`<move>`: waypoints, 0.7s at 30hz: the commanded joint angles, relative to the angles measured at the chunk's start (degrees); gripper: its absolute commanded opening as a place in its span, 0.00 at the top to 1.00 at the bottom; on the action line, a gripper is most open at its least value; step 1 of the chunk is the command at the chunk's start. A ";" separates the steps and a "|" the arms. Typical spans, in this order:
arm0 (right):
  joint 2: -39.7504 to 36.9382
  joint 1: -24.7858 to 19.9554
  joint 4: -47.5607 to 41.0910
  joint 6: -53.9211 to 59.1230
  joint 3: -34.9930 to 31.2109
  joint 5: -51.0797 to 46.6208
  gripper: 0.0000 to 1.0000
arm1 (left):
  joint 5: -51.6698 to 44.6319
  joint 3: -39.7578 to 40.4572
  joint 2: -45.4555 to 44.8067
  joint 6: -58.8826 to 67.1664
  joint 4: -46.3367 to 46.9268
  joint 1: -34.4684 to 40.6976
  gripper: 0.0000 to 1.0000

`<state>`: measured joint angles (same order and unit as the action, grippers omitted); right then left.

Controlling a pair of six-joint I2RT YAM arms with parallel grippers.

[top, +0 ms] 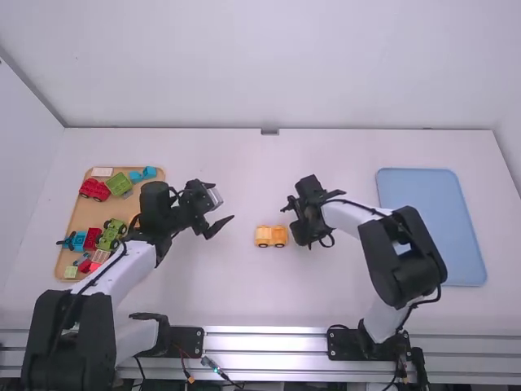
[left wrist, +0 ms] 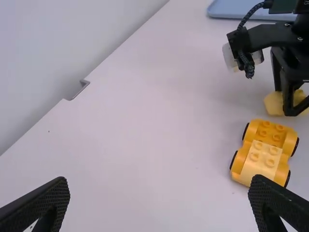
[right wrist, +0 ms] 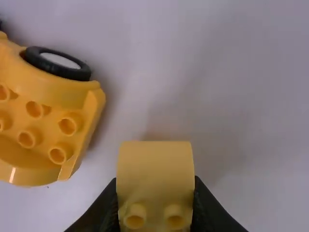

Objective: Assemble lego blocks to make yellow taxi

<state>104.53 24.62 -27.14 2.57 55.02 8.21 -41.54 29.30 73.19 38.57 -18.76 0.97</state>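
The tray (top: pixel 80 215), partly hidden by the left arm, lies to the left of the left gripper (top: pixel 224 202), whose fingers are spread. Between grippers stands one four-wheeled yellow car (top: pixel 271 236). Just beside it, the right gripper (top: pixel 302 231) pinches one yellow block (right wrist: pixel 155 169), its end cut off.

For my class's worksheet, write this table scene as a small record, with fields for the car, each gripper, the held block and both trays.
Car: yellow car with black wheels, on the table between the arms
Right gripper: shut on a yellow block
Held block: beside the car, not attached
Left gripper: open and empty
Tan tray: robot's left, holding red, green and blue pieces
Blue tray: robot's right
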 commanded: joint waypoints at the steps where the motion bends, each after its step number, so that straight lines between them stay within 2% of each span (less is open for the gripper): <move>1: -1.09 -1.03 -0.26 -6.21 1.27 0.55 1.00 | -0.96 0.04 0.44 -0.28 -0.15 -0.02 0.01; 16: -1.09 -8.74 -0.79 -43.41 1.16 0.79 1.00 | -0.90 0.04 0.44 -0.26 -0.15 -0.31 0.01; 21: -1.09 -9.77 -0.74 -54.51 1.16 0.63 1.00 | -0.92 0.04 0.44 -0.24 -0.15 0.09 0.01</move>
<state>104.53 14.96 -27.64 -42.83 55.02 8.82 -41.54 29.30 73.19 38.57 -18.76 0.97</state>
